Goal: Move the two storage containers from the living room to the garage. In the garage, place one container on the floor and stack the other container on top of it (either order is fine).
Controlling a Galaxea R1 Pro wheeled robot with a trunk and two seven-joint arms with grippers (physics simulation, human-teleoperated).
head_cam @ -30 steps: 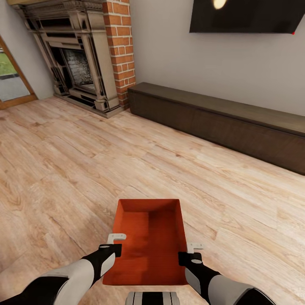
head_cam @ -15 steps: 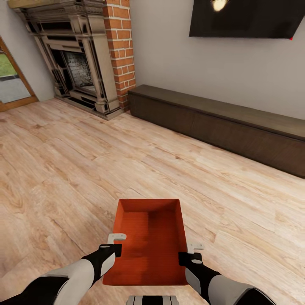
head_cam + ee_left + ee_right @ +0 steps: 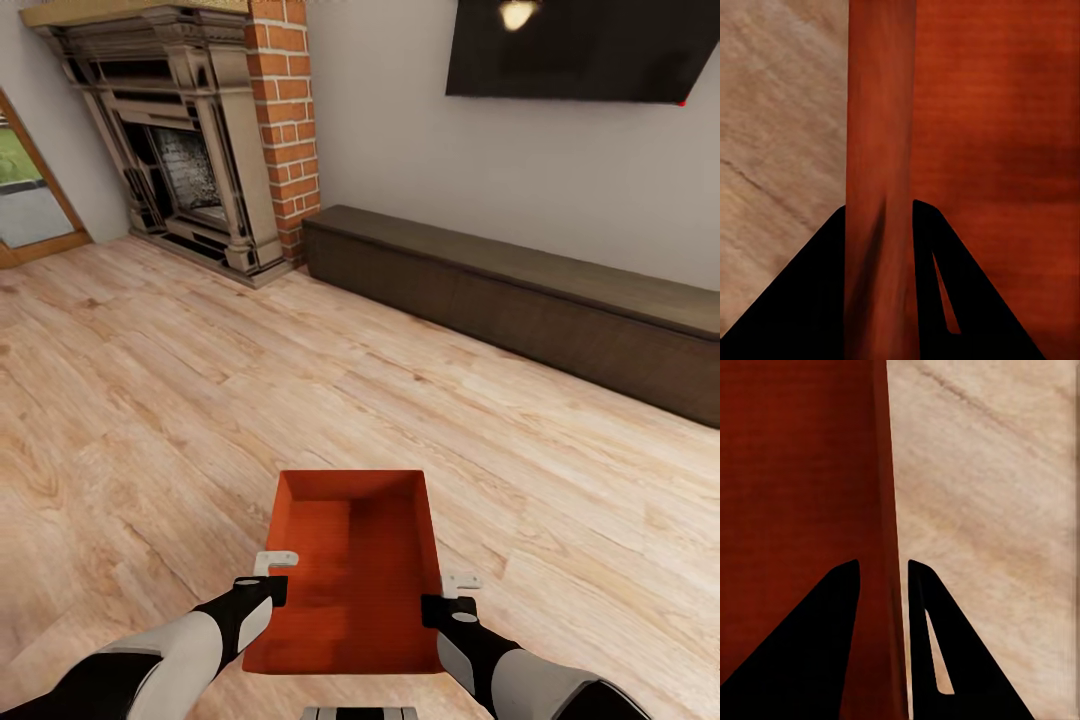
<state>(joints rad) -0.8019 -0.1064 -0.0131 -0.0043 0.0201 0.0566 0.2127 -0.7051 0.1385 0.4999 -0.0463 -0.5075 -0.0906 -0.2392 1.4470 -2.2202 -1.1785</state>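
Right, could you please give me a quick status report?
Both end effectors, left and right, shut on red-orange ribbed open-top bin walls. Light wood plank floor ahead.

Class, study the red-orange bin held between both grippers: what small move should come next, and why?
Probably turn the base away toward an exit. The storage container is clamped on both side walls by the left gripper and right gripper, while fireplace and wood floor show the living room.
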